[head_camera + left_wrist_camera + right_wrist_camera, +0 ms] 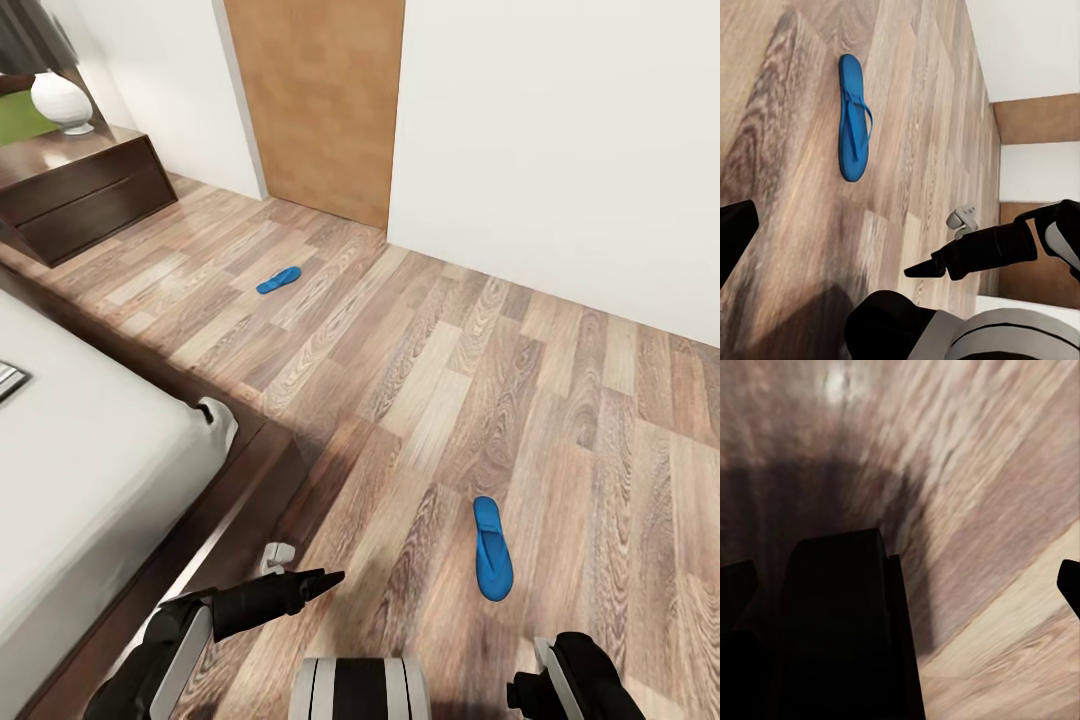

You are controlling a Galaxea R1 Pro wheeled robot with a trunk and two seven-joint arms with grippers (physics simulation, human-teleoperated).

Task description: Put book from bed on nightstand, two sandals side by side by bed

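Note:
Two bright blue sandals lie apart on the plank floor. One sandal (278, 281) is far off near the wooden door, the other sandal (492, 548) (853, 120) is close in front of me. The bed (100, 480) fills the left side, and a thin flat book (8, 380) rests on its mattress, cut off by the picture's edge. A dark nightstand (95, 195) stands at the back left. My left gripper (335, 577) hovers low beside the bed's corner, open, pointing toward the near sandal. My right gripper (900, 577) is open and empty above the floor.
A lamp with a round white base (62, 100) stands on the nightstand. The bed's dark wooden frame (245, 480) juts out just left of my left arm. A wooden door (320, 100) and white walls close the far side. My trunk (360, 690) shows at the bottom.

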